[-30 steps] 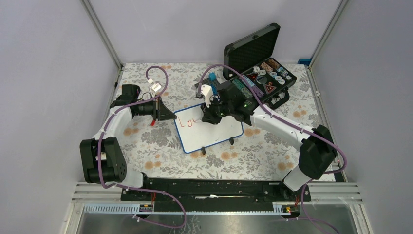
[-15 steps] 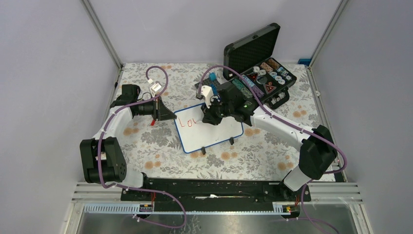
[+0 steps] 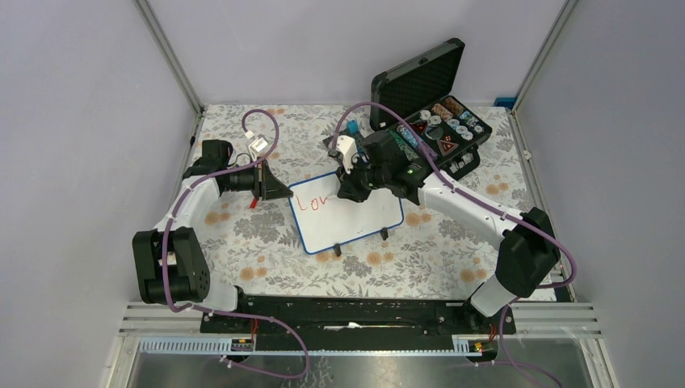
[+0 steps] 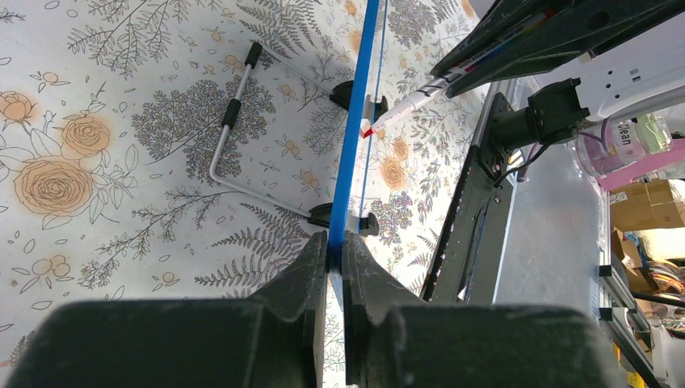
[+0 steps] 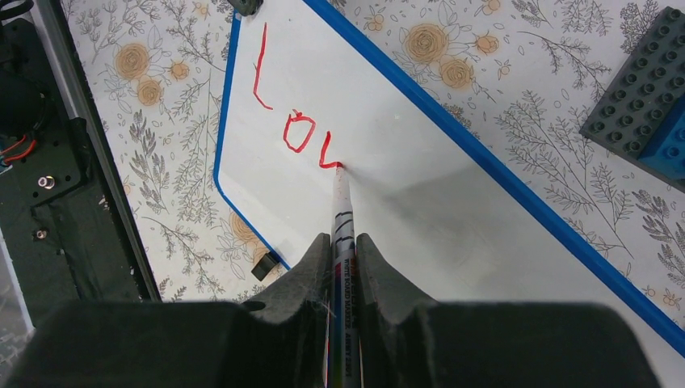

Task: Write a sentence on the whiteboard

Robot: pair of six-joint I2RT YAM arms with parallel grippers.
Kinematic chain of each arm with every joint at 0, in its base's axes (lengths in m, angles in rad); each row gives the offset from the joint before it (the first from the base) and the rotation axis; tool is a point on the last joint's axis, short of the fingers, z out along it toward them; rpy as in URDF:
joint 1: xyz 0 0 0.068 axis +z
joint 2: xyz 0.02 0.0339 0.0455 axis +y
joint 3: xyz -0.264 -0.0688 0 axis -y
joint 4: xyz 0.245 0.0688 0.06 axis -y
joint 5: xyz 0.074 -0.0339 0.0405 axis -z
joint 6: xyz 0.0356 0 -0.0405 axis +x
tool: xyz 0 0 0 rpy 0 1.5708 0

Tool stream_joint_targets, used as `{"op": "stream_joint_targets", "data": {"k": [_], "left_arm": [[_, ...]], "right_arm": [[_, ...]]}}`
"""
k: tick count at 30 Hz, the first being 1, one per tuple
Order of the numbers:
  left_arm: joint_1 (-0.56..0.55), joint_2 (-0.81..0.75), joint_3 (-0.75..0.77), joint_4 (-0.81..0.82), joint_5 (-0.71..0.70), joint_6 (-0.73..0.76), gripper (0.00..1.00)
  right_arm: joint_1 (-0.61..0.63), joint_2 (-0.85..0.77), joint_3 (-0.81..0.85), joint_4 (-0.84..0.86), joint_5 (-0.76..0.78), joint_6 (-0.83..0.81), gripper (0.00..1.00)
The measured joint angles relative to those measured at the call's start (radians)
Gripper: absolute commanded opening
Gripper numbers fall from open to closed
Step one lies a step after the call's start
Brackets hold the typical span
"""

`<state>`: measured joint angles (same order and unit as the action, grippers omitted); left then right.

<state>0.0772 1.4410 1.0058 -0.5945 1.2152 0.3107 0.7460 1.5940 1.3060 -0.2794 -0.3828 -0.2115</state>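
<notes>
Two grips closed | left gripper [image 4: 334, 250] pinched the whiteboard [image 3: 355, 222] by its thin blue frame, mid-way across the floral tabletop [image 3: 266, 242] | right gripper [image 5: 345, 242] clamped a slim white marker [image 5: 342, 198], red tip touching the glossy board | sentence [image 5: 295, 133] read "Lo" plus one curved stroke

- whiteboard [image 3: 355, 222] on table [image 3: 420, 259], centre
- case [image 3: 428, 97] behind it, to the right
- left gripper [image 3: 280, 192] on its left edge
- marker [image 5: 342, 202] tip on whiteboard, in right gripper [image 5: 343, 240]
</notes>
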Motion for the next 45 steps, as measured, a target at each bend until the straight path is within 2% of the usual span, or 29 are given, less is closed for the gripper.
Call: {"op": "stream_joint_targets", "data": {"k": [17, 45], "left_arm": [[0.0, 0.0, 0.0, -0.001, 0.001, 0.0, 0.0], [0.0, 0.0, 0.0, -0.001, 0.0, 0.0, 0.0]], "right_arm": [[-0.016, -0.064, 0.0, -0.015, -0.023, -0.008, 0.0], [-0.016, -0.011, -0.015, -0.023, -0.022, -0.02, 0.0]]}}
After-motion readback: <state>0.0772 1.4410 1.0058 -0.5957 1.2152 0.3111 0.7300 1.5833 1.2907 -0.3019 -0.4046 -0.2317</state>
